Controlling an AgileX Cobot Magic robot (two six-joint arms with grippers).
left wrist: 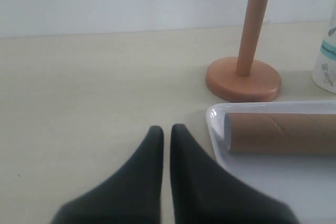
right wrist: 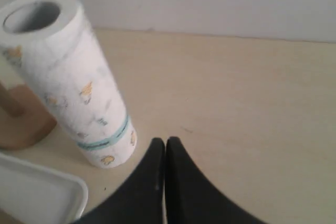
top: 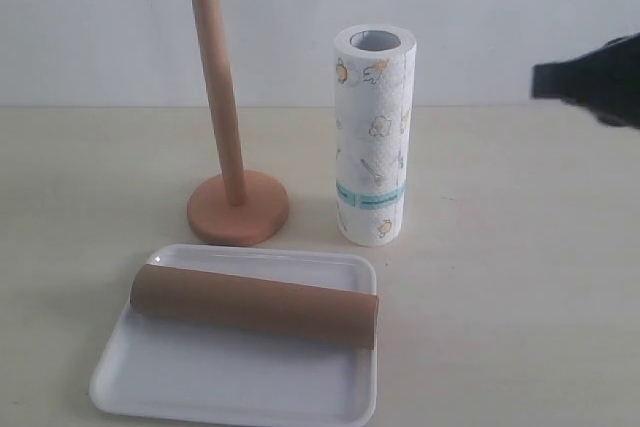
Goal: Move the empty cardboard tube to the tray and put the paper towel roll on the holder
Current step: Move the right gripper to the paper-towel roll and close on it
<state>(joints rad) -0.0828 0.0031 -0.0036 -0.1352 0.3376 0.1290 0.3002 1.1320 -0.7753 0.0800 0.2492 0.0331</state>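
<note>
Table [top: 520,277]: pale and flat, carrying everything here.
Tray [top: 200,387]: white and glossy, at the near left of the table, with the tube on it.
Paper towel roll [top: 374,137]: stands upright on the table just right of the holder and not touching it, past the tray's far right corner. Its hollow core faces up and the teal band is low.
Holder [top: 216,77]: stands on its disc base just beyond the tray's far edge. The rod is bare, with nothing threaded on it.
Empty cardboard tube [top: 255,305]: lies on its side across the tray, its right end reaching the right rim. To my eye that half of the job looks done.
Right gripper [right wrist: 165,145]: off to the right of the roll and clear of it. Its jaws are pressed together and hold nothing.
Left gripper [left wrist: 167,132]: well above the table, off to the left of the tray. Its jaws are drawn in to a thin slit and are also empty.
Step in hand: I'd judge it is the roll's turn, with the right arm the nearer one to take it.
Next move calls for: the jaws spread wide enough to span the roll — then a firm but gentle squeeze, since the paper will give. After that comes a lift clear above the rod's rounded tip, with the core lined up over it before lowering — a tilted roll could catch the tip and tip the stand.
</note>
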